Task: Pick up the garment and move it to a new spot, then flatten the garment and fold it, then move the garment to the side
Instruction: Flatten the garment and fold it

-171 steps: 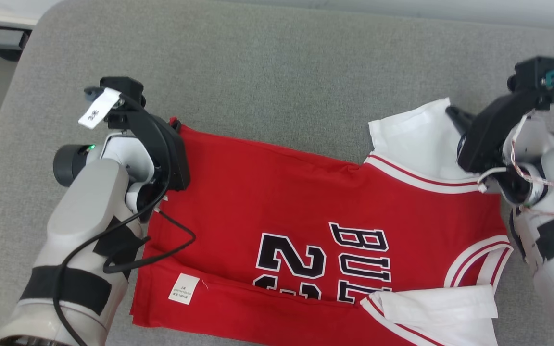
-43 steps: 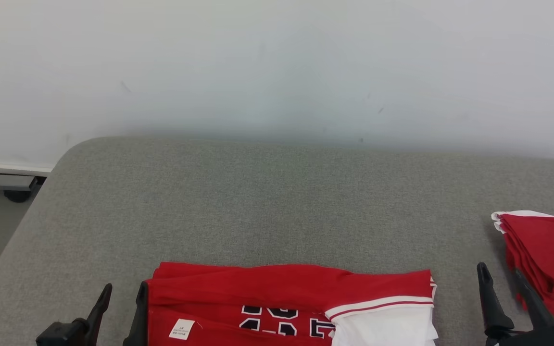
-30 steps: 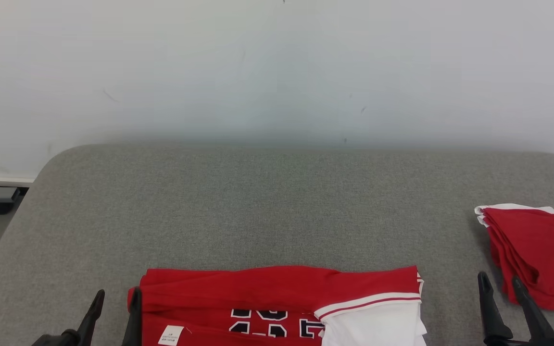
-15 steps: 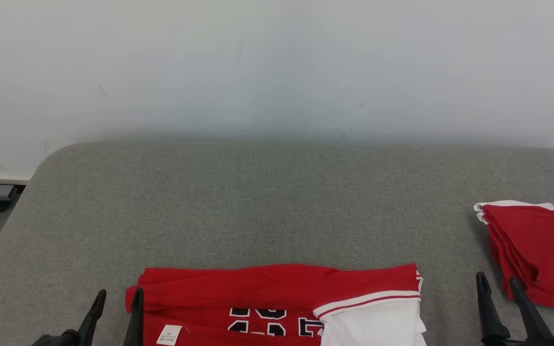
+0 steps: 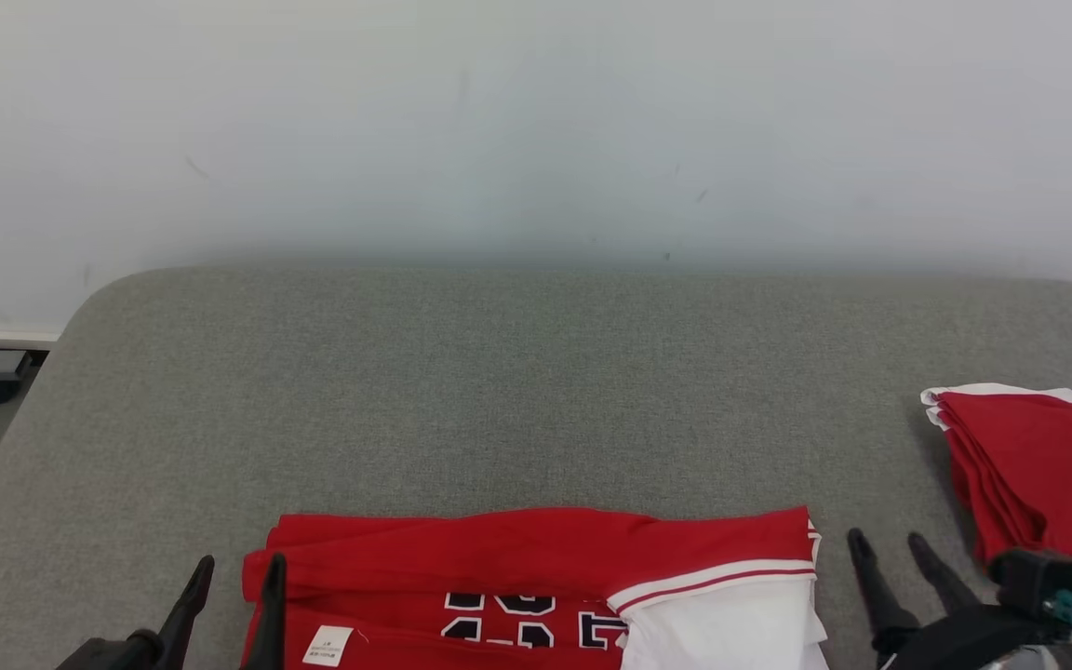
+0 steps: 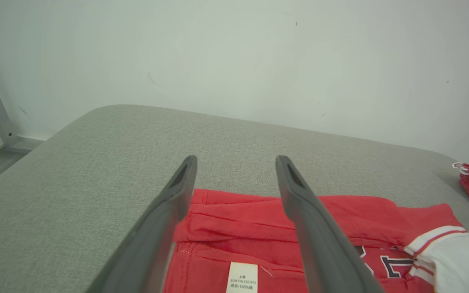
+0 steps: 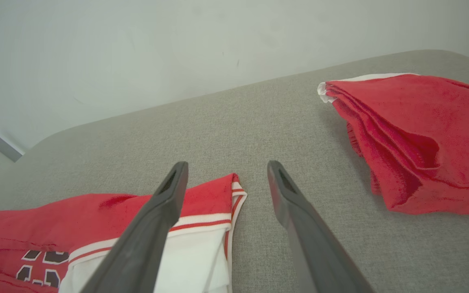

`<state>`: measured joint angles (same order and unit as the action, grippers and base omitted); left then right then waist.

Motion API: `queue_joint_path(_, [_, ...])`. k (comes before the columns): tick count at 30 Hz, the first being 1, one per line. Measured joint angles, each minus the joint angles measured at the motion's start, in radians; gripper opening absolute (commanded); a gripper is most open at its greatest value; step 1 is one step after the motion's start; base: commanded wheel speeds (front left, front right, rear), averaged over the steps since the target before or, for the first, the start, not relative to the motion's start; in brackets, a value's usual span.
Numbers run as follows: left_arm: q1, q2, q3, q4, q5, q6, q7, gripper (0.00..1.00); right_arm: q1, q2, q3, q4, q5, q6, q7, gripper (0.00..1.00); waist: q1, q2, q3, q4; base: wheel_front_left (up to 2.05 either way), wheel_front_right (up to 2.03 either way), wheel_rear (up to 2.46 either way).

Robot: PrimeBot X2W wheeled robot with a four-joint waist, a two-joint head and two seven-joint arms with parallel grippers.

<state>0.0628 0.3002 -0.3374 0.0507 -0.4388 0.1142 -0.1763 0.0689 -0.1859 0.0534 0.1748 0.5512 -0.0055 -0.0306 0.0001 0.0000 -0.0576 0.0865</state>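
The garment (image 5: 536, 577) is lying partly folded at the near edge of the grey pad (image 5: 536, 391), flanked by the left gripper (image 5: 240, 561) and right gripper (image 5: 886, 537), both gaping wide and empty. The robot is probably working the folding step; the next move is calling for a pinch on each end.

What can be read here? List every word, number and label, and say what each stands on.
"60MTH(120/60)", as far as legible: middle line of the white care label on the red jersey.
"100%": the label's bottom line; the characters beside it and the top line are too small to read.
Black white-edged print on the jersey: folded under and cut off, unreadable.
Folded red garment at the right: no text.
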Motion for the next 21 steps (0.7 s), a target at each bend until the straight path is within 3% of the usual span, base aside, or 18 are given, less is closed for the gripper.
queue_joint_path(2, [0.000,-0.001,-0.002,-0.002,0.000,0.000,0.005,1.00,-0.022,-0.006,0.036,0.011,0.000,-0.004,0.078,1.00,0.0000,0.0000,0.000,0.002,0.00,0.00,0.00])
queue_joint_path(5, [0.000,-0.003,-0.005,-0.003,0.001,0.000,0.011,1.00,-0.047,-0.026,0.120,0.067,-0.047,-0.039,0.252,1.00,0.0000,0.0000,0.000,0.008,0.00,0.00,0.00])
queue_joint_path(9, [-0.004,-0.010,-0.023,-0.005,0.009,0.000,0.026,1.00,-0.058,-0.050,0.130,0.111,-0.090,-0.091,0.366,1.00,-0.0001,0.0001,-0.001,0.022,0.00,0.00,0.00])
queue_joint_path(21, [-0.006,-0.008,-0.037,-0.011,0.022,0.000,0.049,1.00,-0.146,-0.010,0.132,0.174,-0.065,-0.102,0.581,1.00,0.0000,0.0000,0.010,0.062,0.00,0.00,0.00])
